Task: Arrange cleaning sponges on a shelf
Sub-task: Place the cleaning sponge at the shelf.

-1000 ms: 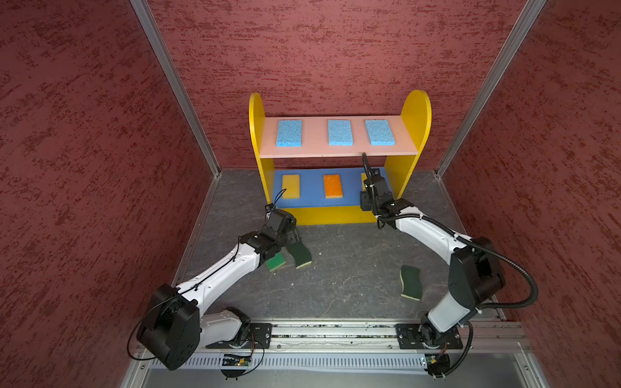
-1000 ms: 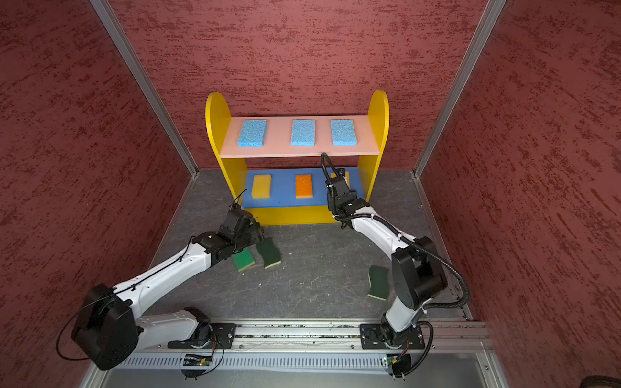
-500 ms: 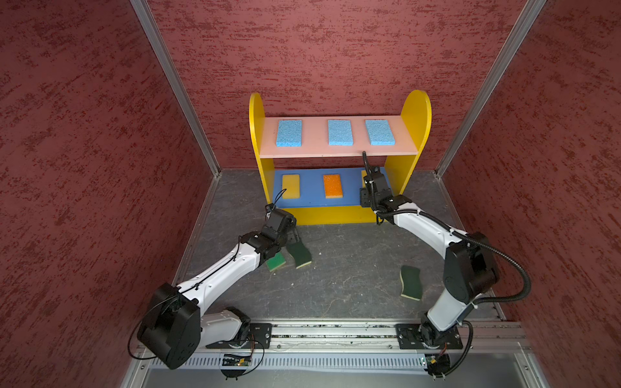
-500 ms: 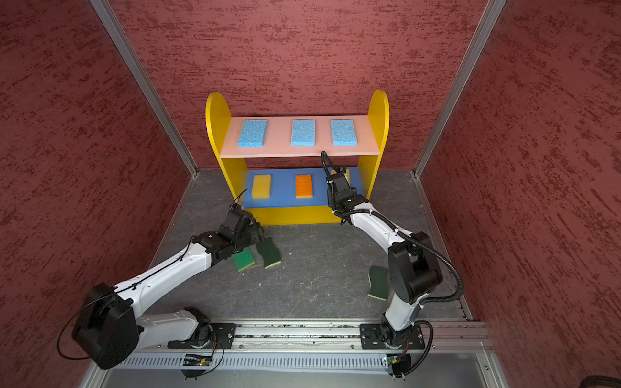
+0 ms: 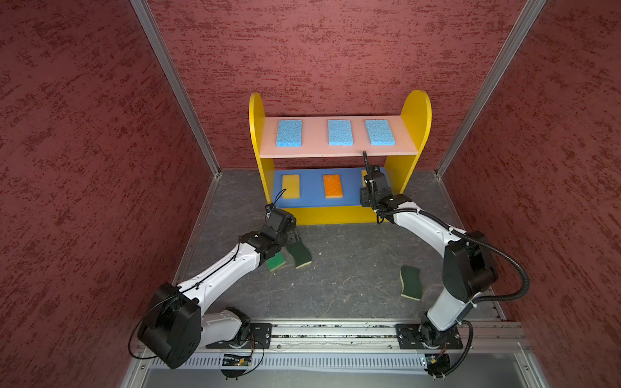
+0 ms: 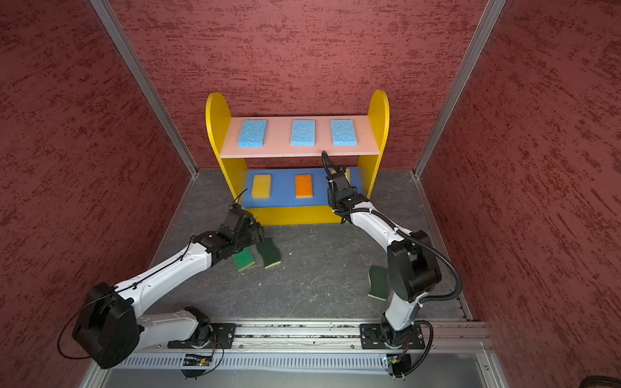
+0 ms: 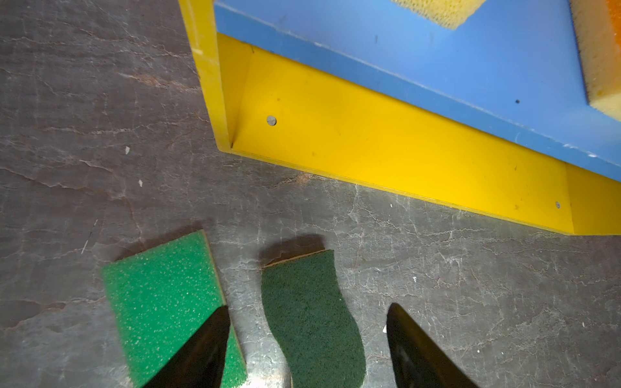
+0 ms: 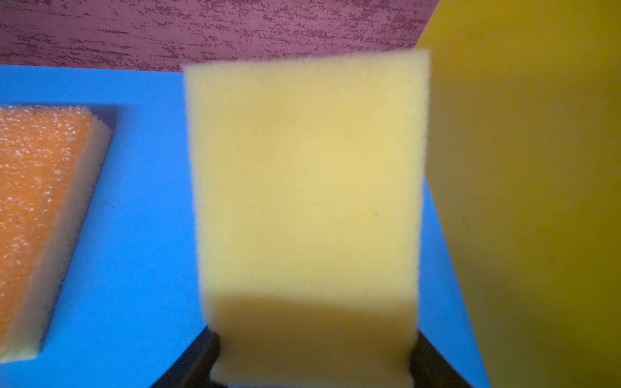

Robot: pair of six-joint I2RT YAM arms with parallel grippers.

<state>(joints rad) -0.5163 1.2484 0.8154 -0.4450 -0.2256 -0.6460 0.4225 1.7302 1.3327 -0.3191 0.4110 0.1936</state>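
On the shelf point(image 5: 415, 117), right end of the blue board point(image 8: 141, 235): right pincer point(image 8: 314, 352) has pushed in deeper, yellow sponge point(image 8: 307, 188) clamped between its jaws, beside the orange sponge point(image 8: 37, 201). Release looks next. Left pincer point(image 7: 307, 339) stays open, straddling a dark green sponge point(image 7: 312, 312) on the desk point(image 7: 470, 285).

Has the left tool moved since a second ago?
No. In a top view the left tool holds the same spot just off the shelf's yellow base, above the dark green sponge beside the bright green sponge.
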